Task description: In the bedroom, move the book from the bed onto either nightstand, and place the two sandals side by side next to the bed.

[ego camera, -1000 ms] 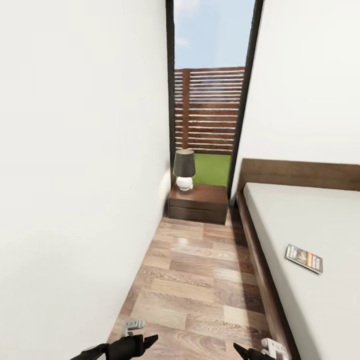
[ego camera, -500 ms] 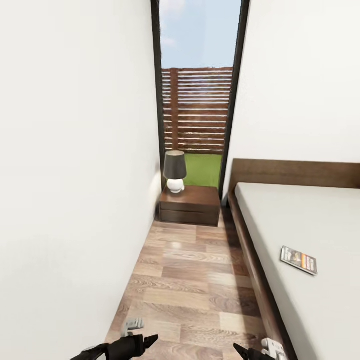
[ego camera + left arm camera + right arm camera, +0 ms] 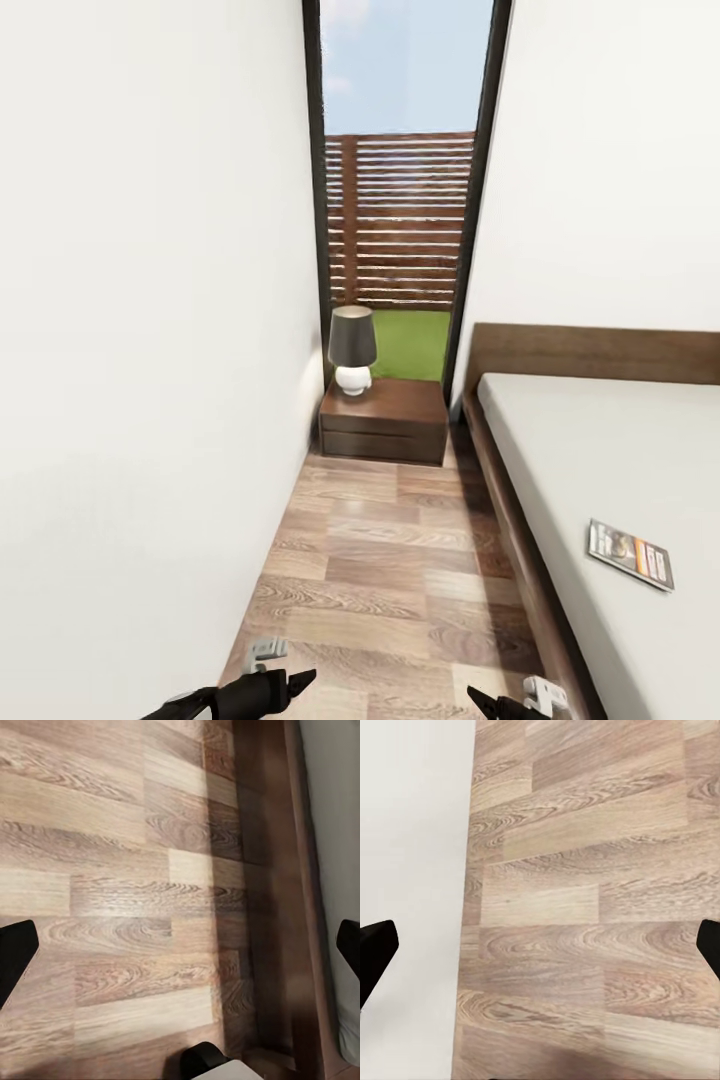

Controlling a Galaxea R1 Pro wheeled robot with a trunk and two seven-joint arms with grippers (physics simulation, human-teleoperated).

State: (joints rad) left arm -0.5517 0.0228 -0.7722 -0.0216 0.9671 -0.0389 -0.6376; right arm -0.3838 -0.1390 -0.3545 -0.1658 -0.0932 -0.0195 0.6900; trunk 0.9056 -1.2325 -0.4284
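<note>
Currently facing down a narrow strip of plank floor (image 3: pixel 400 580) between white wall (image 3: pixel 150 350) and bed (image 3: pixel 620 450). Largest to smallest:

- Bed: off-white mattress, dark wood frame and headboard, along the right side of the head view.
- Window (image 3: pixel 405 180): tall, at the far end; slatted fence and lawn outside.
- Nightstand (image 3: pixel 385 418): dark wood, under the window, just beside the head of the bed; top partly free.
- Lamp (image 3: pixel 352 350): dark shade, white base, standing on the nightstand's left part.
- Book (image 3: pixel 630 554): lying flat on the mattress near its floor-side edge, well apart from the nightstand.
- Left gripper (image 3: pixel 180 952): fingers spread wide, nothing between them; floor and bed frame beneath.
- Right gripper (image 3: pixel 540 949): likewise wide open and empty, over floor beside the wall.

Progress, judged: nothing done yet. Book not picked up, not on a nightstand. Sandals: position cannot be told from these views. Both parts of the task remaining.
</note>
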